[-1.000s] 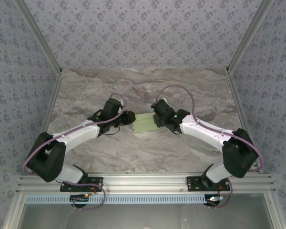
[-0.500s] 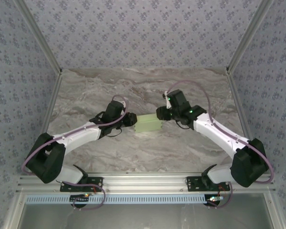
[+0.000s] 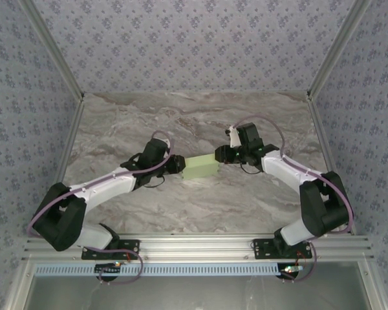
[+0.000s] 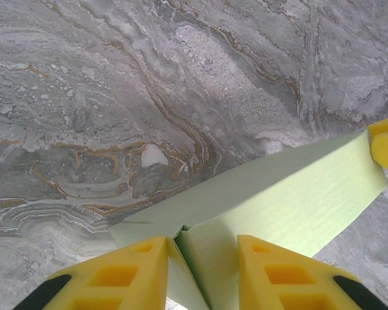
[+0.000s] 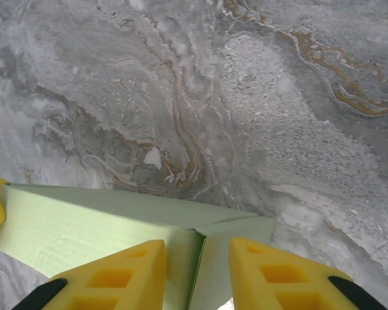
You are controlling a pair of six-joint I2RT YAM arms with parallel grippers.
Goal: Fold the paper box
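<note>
Where the counter (image 3: 116, 129) is read from left to right, the holdings stand as follows.

Item 1, left arm (image 3: 97, 187): 1 of 2, reaching from the near-left corner toward the middle. Its left tool (image 3: 178, 164) is set narrow. Its 2 yellow fingers (image 4: 126, 274) are closed on the left end of the paper box, with a folded corner of card rising between them.

Item 2, paper box (image 3: 200, 168): 1 only, pale lime-green card, a small rectangular body rather than a flat sheet. It is held over mid-counter, spanning the gap between the 2 tools and touching both. Its long axis runs left to right, the right end angled slightly toward the far side. I cannot tell whether it rests on the marble or hangs clear of it.

Item 3, right tool (image 3: 218, 155), on the right arm (image 3: 291, 171): also narrow, its 2 yellow fingers (image 5: 126, 274) pinching the box's right end, where a crease and a short end panel show between them.

Governing relation: the box lies inward of each tool, along the line joining them. Neither arm is nearer, and each has its own end. By my judgement, the next tuck or press must work along that axis, 1 tool steadying while the other acts. Thin card would likely buckle if both pushed inward together.

Count: 2 arms, 2 tools, 4 fingers, 1 paper box, 1 counter.
</note>
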